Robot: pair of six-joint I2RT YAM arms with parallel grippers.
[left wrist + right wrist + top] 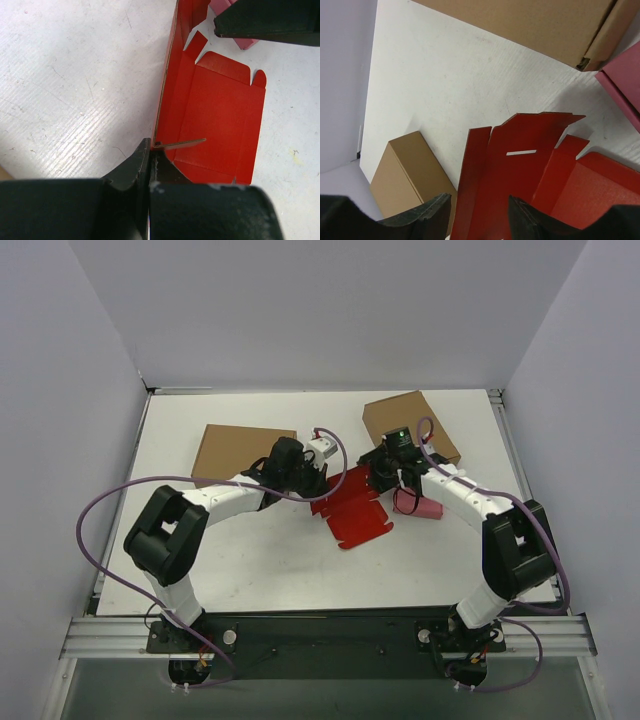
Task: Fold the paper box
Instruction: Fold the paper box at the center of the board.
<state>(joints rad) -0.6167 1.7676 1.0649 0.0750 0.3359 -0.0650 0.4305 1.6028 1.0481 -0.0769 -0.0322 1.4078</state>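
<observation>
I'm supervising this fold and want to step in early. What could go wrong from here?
The left gripper pinches only the thin edge of the paper box; it might slip or tear. The right gripper is open, so the raised panels could flop back. The pink box lies close to that arm and could get knocked.

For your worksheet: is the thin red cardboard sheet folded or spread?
Partly folded: the red cardboard sheet has several panels raised, the large front one still flat.
</observation>
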